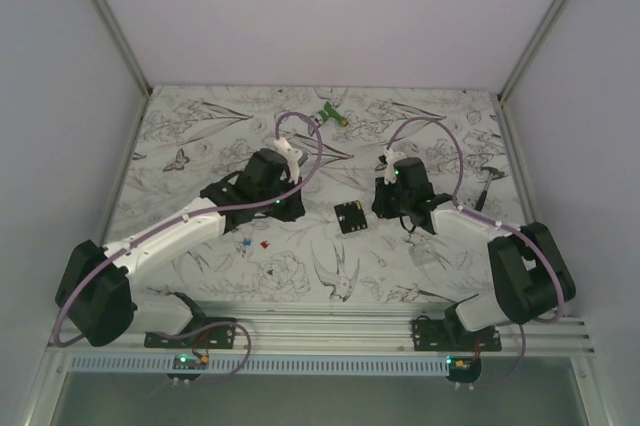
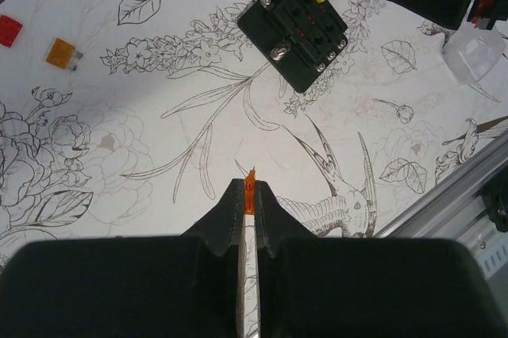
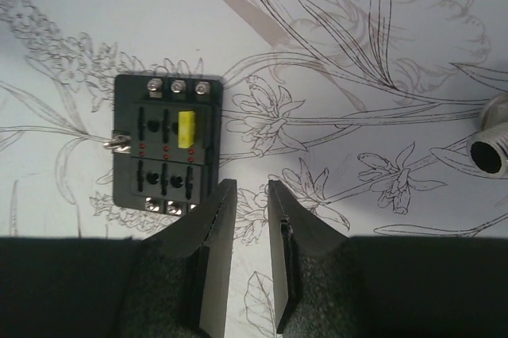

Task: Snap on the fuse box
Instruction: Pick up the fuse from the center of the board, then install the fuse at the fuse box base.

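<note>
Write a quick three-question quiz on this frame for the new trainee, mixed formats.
1. True or false: the right gripper is clamped on the fuse box.
2. What does the left gripper hold? A the fuse box; B an orange fuse; C nothing.
3. Fill in: the one fuse seated in the fuse box is coloured ____.

Key
1. False. Its jaws stand apart, empty, beside the box.
2. B, pinched between shut fingers.
3. Yellow: the yellow fuse sits in an upper slot as the right wrist view shows it.
</note>
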`<state>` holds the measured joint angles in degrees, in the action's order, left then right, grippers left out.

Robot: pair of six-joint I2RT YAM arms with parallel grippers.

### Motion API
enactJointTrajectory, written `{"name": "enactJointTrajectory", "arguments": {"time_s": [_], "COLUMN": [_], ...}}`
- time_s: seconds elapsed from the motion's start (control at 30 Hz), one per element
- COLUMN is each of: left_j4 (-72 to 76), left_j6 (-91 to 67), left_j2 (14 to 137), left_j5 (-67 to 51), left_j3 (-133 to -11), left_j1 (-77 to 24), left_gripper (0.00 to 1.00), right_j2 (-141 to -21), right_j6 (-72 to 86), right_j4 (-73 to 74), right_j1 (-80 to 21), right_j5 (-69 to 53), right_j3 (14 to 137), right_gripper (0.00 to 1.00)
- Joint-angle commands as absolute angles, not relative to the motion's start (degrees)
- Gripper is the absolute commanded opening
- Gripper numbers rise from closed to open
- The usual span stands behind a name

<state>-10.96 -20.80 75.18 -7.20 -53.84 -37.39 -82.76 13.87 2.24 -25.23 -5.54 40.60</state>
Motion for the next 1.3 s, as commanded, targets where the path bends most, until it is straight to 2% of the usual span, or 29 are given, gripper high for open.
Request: {"name": "enactJointTrajectory", "arguments": {"time_s": [0.0,0.6,0.8,1.03,1.27], "left_j4": [-13.22,-15.2,-15.63,-15.82,-15.82], "left_j6": [-22.59,-23.47,-23.56,-23.55,-23.82], "left_j2": [76.58,79.97,80.59,81.24,81.88], "left_j5": [-6.09,-5.89,-6.21,-6.0,-6.55], "left_j3": [-55.65,-58.26,-58.84,-59.62,-60.2], "left_j1": [-36.92,-36.91,-36.91,-37.0,-37.0], "left_gripper": [0.0,0.0,0.0,0.0,0.0], "right_j2": [-85.59,-88.02,-84.48,-78.32,-83.29], "right_j6": [14.29,18.41,21.0,33.46,42.75], "right_j4": [-1.46,-4.34,-3.26,-6.05,-15.68], "right_j1": [-25.61,-33.37,-32.45,-27.97,-25.66], "right_j5": [-3.46,-8.41,-5.2,-5.84,-11.02], "right_j3": [42.39,40.95,39.89,36.64,33.43], "right_gripper": [0.29,0.28,0.28,0.4,0.44]}}
